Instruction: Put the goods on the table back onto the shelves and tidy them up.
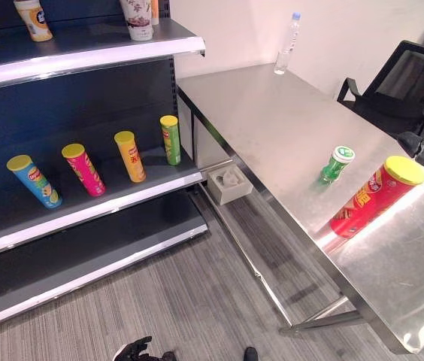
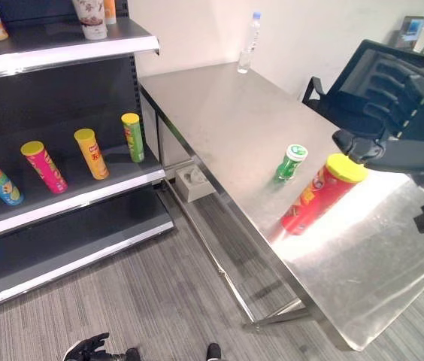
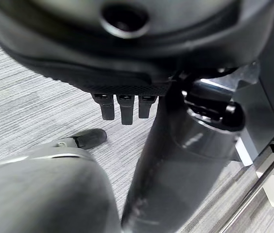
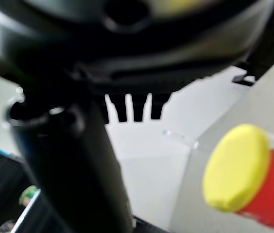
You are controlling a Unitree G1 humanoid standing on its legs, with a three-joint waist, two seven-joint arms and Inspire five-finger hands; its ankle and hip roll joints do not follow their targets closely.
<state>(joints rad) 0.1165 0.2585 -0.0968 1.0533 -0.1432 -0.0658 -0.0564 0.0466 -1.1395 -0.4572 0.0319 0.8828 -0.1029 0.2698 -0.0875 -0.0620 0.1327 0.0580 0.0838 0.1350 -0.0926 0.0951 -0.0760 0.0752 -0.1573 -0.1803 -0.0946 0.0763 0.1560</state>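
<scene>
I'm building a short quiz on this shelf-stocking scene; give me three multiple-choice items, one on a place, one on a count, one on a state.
1. Where does the red can with the yellow lid stand?
A. on the table
B. on the shelf
C. on the floor

2. How many cans stand in a row on the middle shelf?
A. two
B. four
C. six

3. What is the right hand doing?
A. gripping the red can
B. pressing the green bottle
C. open beside the red can, holding nothing

Key: 1 A, it stands on the steel table; 2 B, blue, pink, orange, green; 3 C, its fingers are uncurled.
</scene>
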